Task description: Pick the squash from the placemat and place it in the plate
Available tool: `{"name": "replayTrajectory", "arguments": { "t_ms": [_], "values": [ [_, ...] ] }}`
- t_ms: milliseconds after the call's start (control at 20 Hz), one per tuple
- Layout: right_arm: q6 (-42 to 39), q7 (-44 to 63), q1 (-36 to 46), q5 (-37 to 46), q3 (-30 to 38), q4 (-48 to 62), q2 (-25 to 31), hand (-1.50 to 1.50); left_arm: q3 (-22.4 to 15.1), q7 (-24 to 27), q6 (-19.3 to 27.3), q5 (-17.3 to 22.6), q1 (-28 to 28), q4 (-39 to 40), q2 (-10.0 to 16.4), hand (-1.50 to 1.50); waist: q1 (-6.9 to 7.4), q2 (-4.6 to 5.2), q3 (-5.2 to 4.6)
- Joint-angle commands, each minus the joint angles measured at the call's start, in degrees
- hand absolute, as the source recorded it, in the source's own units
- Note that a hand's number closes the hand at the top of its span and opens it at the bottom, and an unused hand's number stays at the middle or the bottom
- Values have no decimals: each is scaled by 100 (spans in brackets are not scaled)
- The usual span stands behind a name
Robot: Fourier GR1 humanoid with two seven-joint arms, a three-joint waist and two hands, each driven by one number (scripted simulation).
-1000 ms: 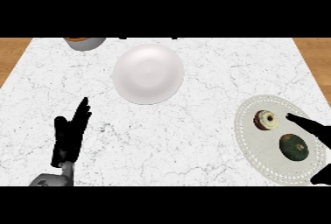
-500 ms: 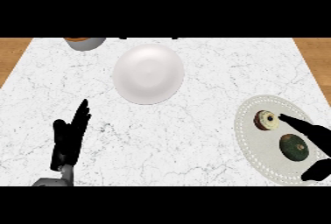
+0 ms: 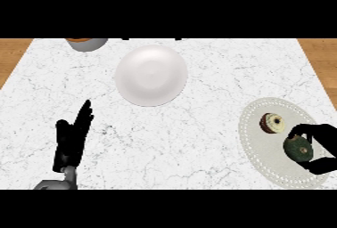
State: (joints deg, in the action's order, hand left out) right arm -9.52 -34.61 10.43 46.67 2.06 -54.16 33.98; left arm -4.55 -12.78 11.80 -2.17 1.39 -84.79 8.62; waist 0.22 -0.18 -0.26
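A dark green squash [image 3: 297, 148] lies on the pale lace placemat [image 3: 252, 133] at the right of the counter. My right hand [image 3: 322, 134] comes in from the right edge and curls round the squash, fingers arched over its top and thumb below it. The white plate [image 3: 151, 73] sits apart, at the counter's upper middle, with nothing on it. My left hand [image 3: 71, 139] rests open at the lower left, fingers pointing up.
A small round brown-and-cream item [image 3: 272, 123] lies on the placemat just up-left of the squash. A grey bowl [image 3: 87, 43] stands at the far left top edge. Wooden floor shows beyond both sides of the marble counter.
My right hand's fingers, earlier stretched out toward the small round item, have pulled back and curled round the squash. The left hand has stayed put.
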Motion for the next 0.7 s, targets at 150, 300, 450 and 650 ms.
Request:
{"name": "replayTrajectory", "arguments": {
  "t_ms": [150,300,450,650],
  "values": [
    [562,381,243,17,451,-109,-123,150,-32,-65,-16,-96,-151,-157,-99,0,-5,14,27],
    [826,1133,478,576,-681,-1122,-1487,150,102,14,-143,29,33,82,4,0,59,-12,8],
    [586,1279,1325,925,-1582,-1178,-2434,150,-208,-15,-308,-96,167,38,-20,0,700,41,6],
    [619,2214,2240,1070,-2509,-1167,-3343,150,-321,-18,-322,-114,300,152,-151,0,705,55,15]
  ]
}}
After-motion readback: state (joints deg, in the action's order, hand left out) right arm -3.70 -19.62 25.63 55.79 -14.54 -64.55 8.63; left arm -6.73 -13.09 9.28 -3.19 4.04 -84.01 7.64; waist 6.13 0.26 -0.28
